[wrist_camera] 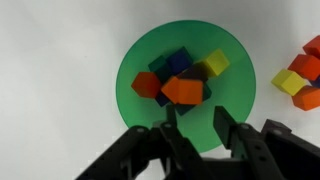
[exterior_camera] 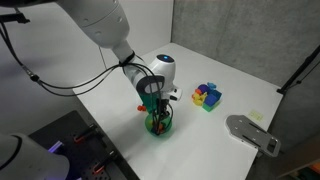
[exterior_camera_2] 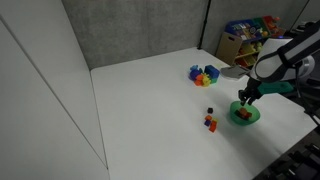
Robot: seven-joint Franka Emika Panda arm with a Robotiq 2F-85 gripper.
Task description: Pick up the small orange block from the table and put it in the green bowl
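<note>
Hovering just above the green bowl (wrist_camera: 138, 55), the gripper (wrist_camera: 200, 132) enters the wrist view from the bottom edge with its two dark fingers (wrist_camera: 173, 138) spread part-way. Bare green bowl shows in the gap between them, and they grasp nothing. The small orange block (wrist_camera: 185, 91) lies inside the bowl near its centre, below the fingertips and touching neither of them. It sits tight against a red block (wrist_camera: 147, 85) on its left, with a blue block (wrist_camera: 178, 62) and a yellow block (wrist_camera: 215, 62) packed in above it toward the top of the frame. A few loose cubes (wrist_camera: 303, 76), yellow and orange-red, lie on the white table (wrist_camera: 50, 60) at the right edge of the wrist view, well apart from the bowl. In both exterior views the arm reaches down over the bowl (exterior_camera: 158, 128) (exterior_camera_2: 245, 117), which stands low in the middle of one frame and at the right of the other. The bigger block pile (exterior_camera: 207, 96) (exterior_camera_2: 204, 74) of yellow, blue and red sits farther back on the table, apart from the bowl. In an exterior view, some tiny cubes (exterior_camera_2: 210, 121) lie just left of the bowl. A flat grey object (exterior_camera: 250, 133) rests at the lower right in an exterior view.
</note>
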